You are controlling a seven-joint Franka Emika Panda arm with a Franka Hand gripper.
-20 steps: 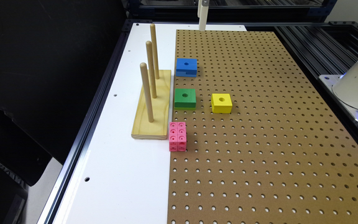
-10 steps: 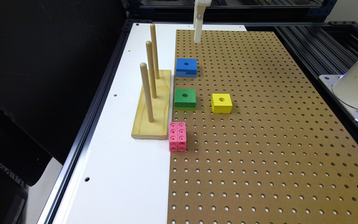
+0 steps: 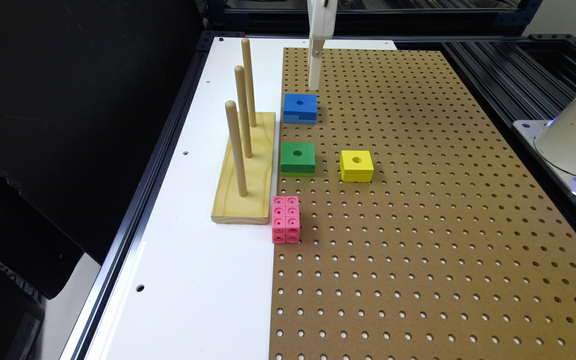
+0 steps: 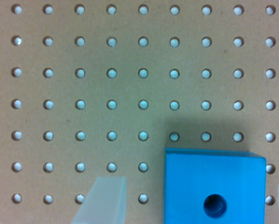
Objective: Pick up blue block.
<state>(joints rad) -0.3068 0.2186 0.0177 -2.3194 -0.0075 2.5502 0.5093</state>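
While the brown perforated pegboard worktop (image 3: 418, 200) lies flat and matte, the smooth blue block (image 3: 300, 108), squarish with a round centre hole, sits near its far edge beside the wooden peg stand (image 3: 244, 165). Down comes the white gripper (image 3: 314, 80), lower than half a second ago, fingers (image 4: 104, 200) spread, straddling the block.

Peg stand (image 3: 245, 172) sat at exterior view's left; holed blocks (image 3: 298, 158) and cube cluster (image 3: 285, 219) beside it on pegboard (image 3: 418, 225).

Blue block (image 3: 299, 107), green block (image 3: 297, 158), yellow block (image 3: 356, 165) (pegboard (image 3: 418, 225) brown, dotted).
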